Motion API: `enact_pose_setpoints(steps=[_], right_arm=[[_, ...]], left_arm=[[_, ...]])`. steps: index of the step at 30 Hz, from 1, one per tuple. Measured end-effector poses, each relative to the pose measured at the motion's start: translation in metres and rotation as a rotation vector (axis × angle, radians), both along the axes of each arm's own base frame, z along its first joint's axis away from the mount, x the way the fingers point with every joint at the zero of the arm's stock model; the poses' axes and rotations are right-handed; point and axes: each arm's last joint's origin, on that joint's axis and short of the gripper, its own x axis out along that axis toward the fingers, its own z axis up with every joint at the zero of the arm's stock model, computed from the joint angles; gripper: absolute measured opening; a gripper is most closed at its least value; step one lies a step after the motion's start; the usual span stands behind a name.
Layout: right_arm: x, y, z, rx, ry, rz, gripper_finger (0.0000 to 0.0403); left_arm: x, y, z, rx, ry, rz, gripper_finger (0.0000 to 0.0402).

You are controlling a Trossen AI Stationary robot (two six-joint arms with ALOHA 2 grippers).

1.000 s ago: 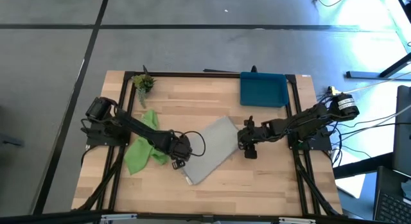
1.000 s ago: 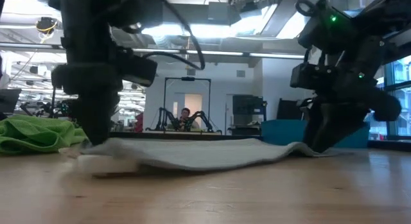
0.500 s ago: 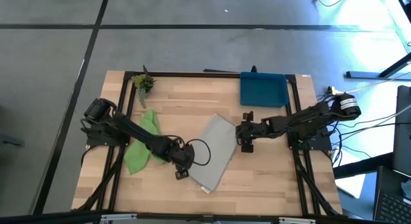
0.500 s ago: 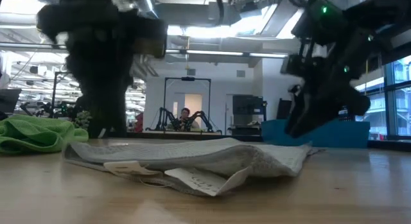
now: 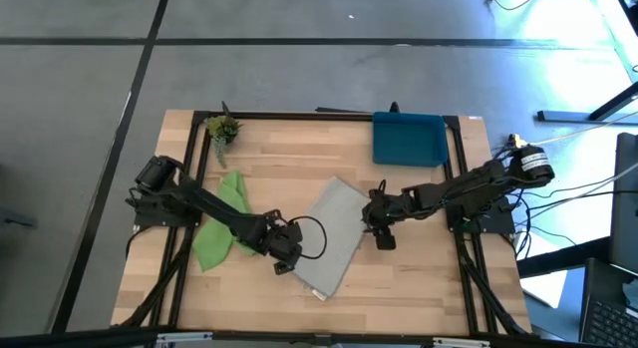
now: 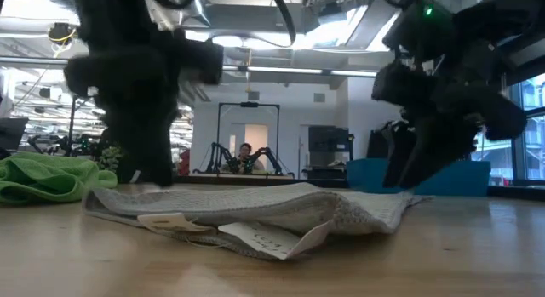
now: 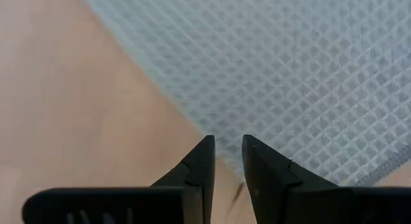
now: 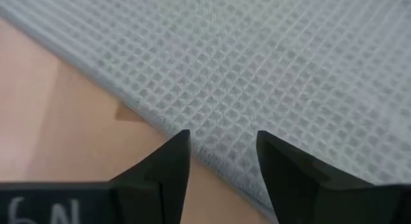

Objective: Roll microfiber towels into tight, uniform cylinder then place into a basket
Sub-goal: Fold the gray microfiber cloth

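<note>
The grey towel point(image 5: 334, 236) lies spread near the middle of the desk point(image 5: 399, 288), set at a slant, and from desk level its near corner is folded over with the small white tag point(image 6: 271, 238) showing underneath. The left hand point(image 5: 286, 256) is down at the towel's left edge, and its wrist view looks past two dark fingers point(image 7: 200, 163) standing a narrow gap apart, tips over the towel's hem where the waffle weave point(image 7: 308, 76) meets bare wood; nothing is pinched between them that I can see. Over on the other side, the right hand point(image 5: 379, 228) sits at the towel's right edge, fingers point(image 8: 173, 161) spread a bit wider, the hem running across just ahead of the tips, and again no cloth caught in the gap. The lime green towel point(image 5: 221, 230) lies crumpled on the left part of the desk, partly under the left arm, well apart from the grey one's far edge but close to its left side. The dark-blue basket point(image 5: 408, 139) sits at the far edge of the desk towards the right, with neither towel in it. A small potted plant point(image 5: 223, 129) stands at the far left corner. In the room behind, a person point(image 6: 246, 152) shows far off.
</note>
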Motion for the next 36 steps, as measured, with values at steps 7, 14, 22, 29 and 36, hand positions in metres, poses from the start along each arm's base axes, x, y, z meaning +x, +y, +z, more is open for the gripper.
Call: enact_pose_setpoints(steps=[7,14,22,29,36], right_arm=[[0.007,-0.009,-0.017,-0.039,0.041,-0.031,0.0180],[0.013,-0.021,-0.020,-0.083,-0.007,-0.050,0.0180],[0.011,-0.029,-0.012,-0.141,-0.040,-0.016,0.0180],[0.005,-0.015,0.015,-0.130,-0.136,0.035,0.0180],[0.003,0.012,0.018,-0.018,-0.163,0.201,0.0180]], left_arm=[[0.003,-0.008,-0.011,-0.055,0.003,-0.022,0.0071],[0.010,-0.025,-0.008,-0.140,-0.114,-0.067,0.0071],[0.011,-0.026,-0.001,-0.105,-0.174,-0.073,0.0071],[0.010,-0.023,0.022,-0.017,-0.208,-0.105,0.0071],[0.009,-0.022,0.003,0.006,-0.149,-0.099,0.0071]])
